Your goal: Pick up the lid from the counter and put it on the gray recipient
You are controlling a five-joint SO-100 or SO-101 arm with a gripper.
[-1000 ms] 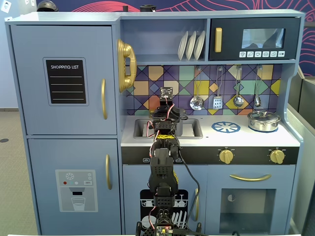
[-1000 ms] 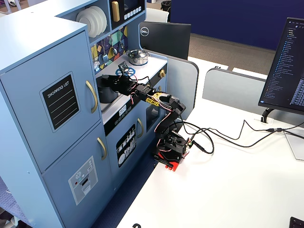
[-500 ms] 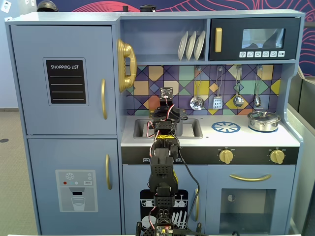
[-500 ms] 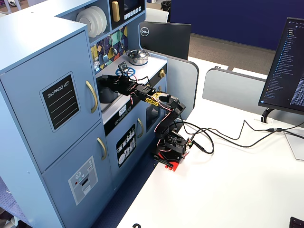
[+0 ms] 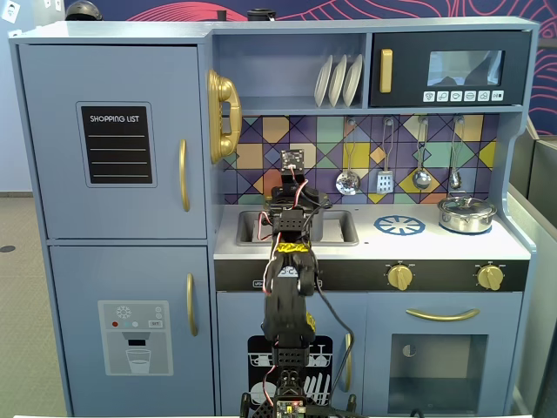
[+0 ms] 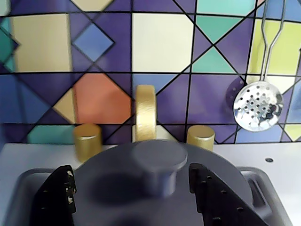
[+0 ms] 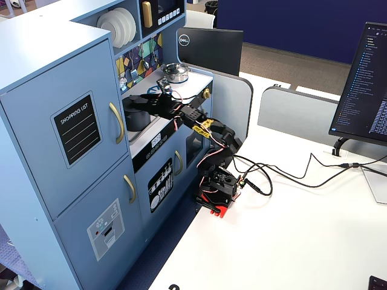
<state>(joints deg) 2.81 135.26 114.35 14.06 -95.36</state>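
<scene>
Toy-kitchen surface (image 5: 522, 248), sink (image 6: 263, 181) recess, near to far in the wrist view: jaws (image 6: 134, 190) parted wide and empty, one finger either side of the lid (image 6: 117, 179), whose central knob stands between them ungripped. Lid appears seated over the gray recipient (image 7: 138, 118) in the sink; gold tap (image 6: 145, 113) and mosaic backsplash (image 6: 160, 42) behind. Risk, judged: closing or lifting off-centre would drag the lid off its rim.
</scene>
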